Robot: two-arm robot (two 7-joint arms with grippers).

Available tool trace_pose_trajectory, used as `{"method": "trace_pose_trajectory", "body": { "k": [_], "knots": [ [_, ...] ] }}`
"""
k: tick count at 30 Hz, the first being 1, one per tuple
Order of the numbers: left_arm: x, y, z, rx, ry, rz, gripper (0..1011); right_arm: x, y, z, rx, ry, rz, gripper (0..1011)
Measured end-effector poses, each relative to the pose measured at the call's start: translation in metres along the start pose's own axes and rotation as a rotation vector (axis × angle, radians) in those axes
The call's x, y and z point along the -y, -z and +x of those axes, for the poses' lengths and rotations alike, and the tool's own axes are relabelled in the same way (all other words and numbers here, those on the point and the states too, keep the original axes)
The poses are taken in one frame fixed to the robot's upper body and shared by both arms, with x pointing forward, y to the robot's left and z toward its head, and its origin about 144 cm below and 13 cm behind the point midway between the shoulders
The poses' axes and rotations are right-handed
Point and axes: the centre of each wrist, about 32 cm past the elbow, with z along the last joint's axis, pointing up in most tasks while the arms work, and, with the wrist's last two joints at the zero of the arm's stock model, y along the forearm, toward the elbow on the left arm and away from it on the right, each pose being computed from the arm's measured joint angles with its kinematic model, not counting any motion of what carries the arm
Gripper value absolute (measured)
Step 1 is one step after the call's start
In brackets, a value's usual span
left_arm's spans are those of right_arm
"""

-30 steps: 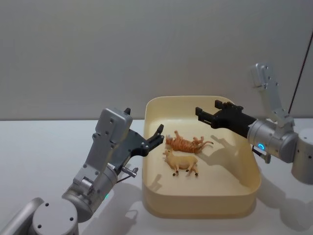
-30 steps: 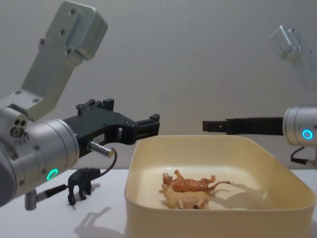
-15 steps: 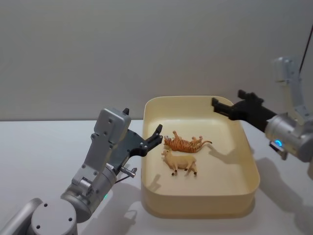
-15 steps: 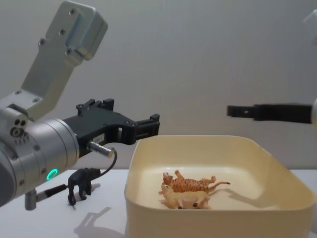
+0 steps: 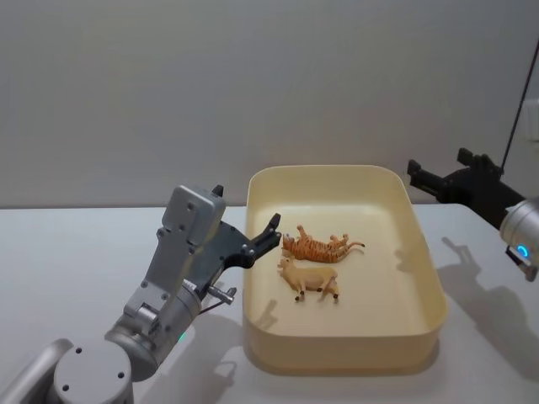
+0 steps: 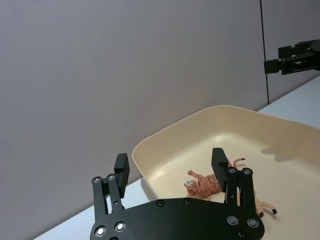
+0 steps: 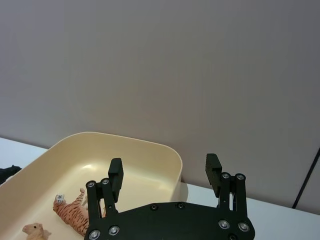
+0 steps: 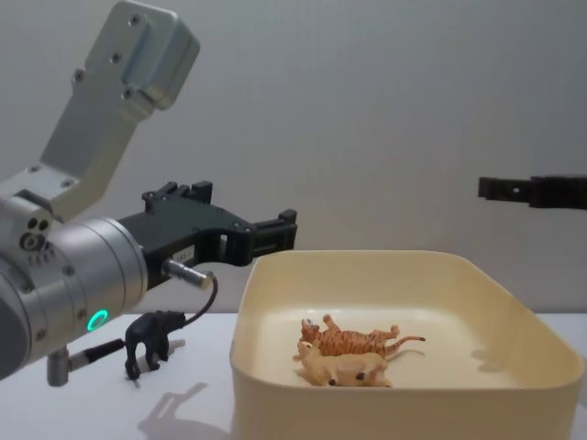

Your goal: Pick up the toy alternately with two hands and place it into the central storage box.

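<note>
Progress entry. Two toys lie inside the central storage box (image 5: 341,357): a striped tiger (image 5: 320,247) on its side and, touching it on the near side, a tan animal (image 5: 312,279), also on its side. We count these as done. One black animal (image 8: 153,337) stands upright on the table (image 5: 67,252), just left of the box and under the left arm; we judge it is what is left to move. We cannot tell whether more toys sit elsewhere.

The left gripper (image 6: 170,165) hovers beside the box's left rim, aimed across it, fingers spread wide with nothing between them. The right gripper (image 7: 164,170) hangs raised beyond the box's far right corner, outside the rim, likewise wide and empty.

Materials. The box is smooth cream-yellow plastic with rounded corners and walls that are tall against the toys. The toys look like hard moulded figures with thin legs and tails. The tiger is orange with dark stripes, and the tan animal is plain. The black one is matt, with a big-cat-like outline.
</note>
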Motion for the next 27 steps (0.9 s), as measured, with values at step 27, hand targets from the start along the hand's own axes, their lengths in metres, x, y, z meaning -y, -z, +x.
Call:
{"method": "trace_pose_trajectory", "body": {
  "k": [27],
  "knots": [
    [0.024,-0.016,0.027,-0.1,-0.08,0.197,1001,0.014,-0.003,0.005,0.005,0.036,0.015,1001]
  ]
}}
